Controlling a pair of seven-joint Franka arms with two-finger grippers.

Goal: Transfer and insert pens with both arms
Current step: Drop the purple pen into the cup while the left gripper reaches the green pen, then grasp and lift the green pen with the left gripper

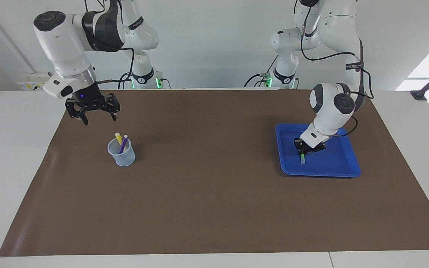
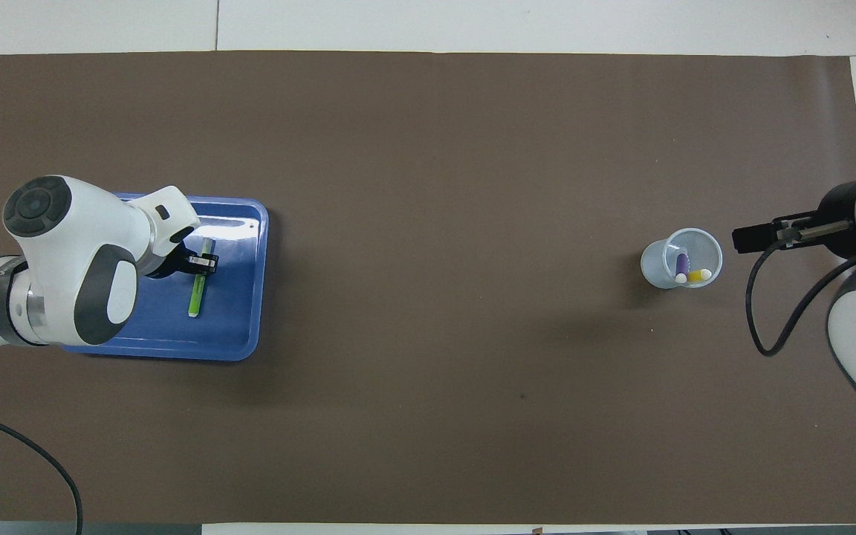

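in the shallow blue plastic tray [image 1: 343, 169] the left gripper [image 1: 303, 149] had its jaws clamped on the slim green pen [image 1: 302, 157], while the right gripper [image 1: 94, 113] hung spread, empty, over the brown mat [image 1: 214, 208].

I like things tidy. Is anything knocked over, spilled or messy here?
Nothing stands out. The cup stands upright on the brown mat with the yellow pen and purple pen leaning inside it. The green pen lies flat in the blue tray, gripped by the left hand. The right hand hangs open, empty.
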